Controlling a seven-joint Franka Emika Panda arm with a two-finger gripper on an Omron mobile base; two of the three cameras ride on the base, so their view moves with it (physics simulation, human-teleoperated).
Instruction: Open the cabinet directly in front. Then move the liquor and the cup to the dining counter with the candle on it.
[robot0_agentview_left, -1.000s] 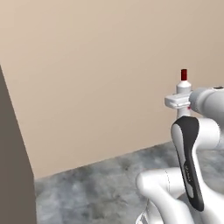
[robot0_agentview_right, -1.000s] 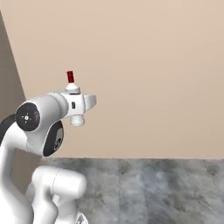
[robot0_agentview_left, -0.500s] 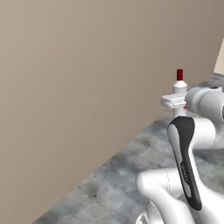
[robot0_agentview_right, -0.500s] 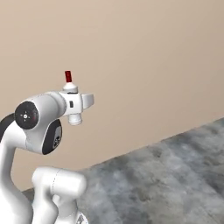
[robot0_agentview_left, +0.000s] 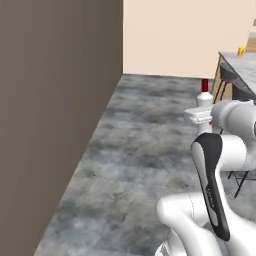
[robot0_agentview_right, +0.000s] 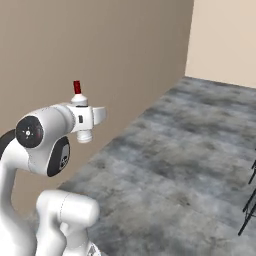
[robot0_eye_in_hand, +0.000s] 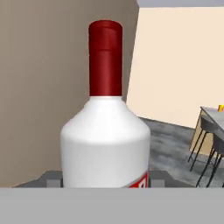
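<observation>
We are out on the grey stone floor (robot0_agentview_left: 145, 145) with a long brown wall (robot0_agentview_left: 55, 110) to one side and a cream wall (robot0_agentview_left: 175, 35) ahead. The claw (robot0_eye_in_hand: 105, 181) is clenched on the bottle (robot0_eye_in_hand: 106, 135), which stands upright in it, red cap up; the same bottle (robot0_agentview_left: 204, 96) rises above the wrist in the left base view and again (robot0_agentview_right: 77, 95) in the right one.

We judge the carrying step to be in hand: the bottle is on its way to the table (robot0_agentview_left: 240, 62), whose marble corner shows beyond the bottle, with a small yellow thing (robot0_agentview_left: 241, 50) on it that we cannot name for sure. Next calls for driving on toward that table and keeping the bottle level.

Dark stools (robot0_agentview_left: 227, 80) stand against the table's edge, so the approach must skirt them. Between bottle and table the floor lies open; the brown wall is the nearer limit.
</observation>
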